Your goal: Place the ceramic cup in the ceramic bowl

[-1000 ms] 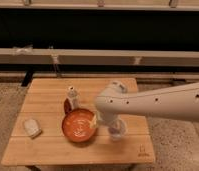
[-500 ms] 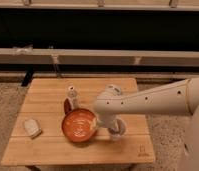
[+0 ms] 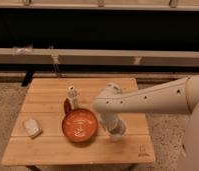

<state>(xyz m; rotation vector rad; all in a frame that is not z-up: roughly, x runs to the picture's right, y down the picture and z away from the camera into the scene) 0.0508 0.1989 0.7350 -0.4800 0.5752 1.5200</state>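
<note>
Warm light from above falls evenly on the wooden table (image 3: 48,145); beyond it the scene is dark. The glossy bowl (image 3: 80,125) shows faint glare. The gripper (image 3: 115,132), just right of the bowl, is shaded under the arm (image 3: 143,100).

A plain indoor test space, likely a lab, is showing here.
A small wooden table (image 3: 48,150) is standing alone on speckled floor (image 3: 5,107) below a long pale ledge (image 3: 93,55) and dark wall (image 3: 93,30); the gripper (image 3: 115,131) is hanging over the right-middle part of the table, just beside the ceramic bowl (image 3: 80,125).
</note>
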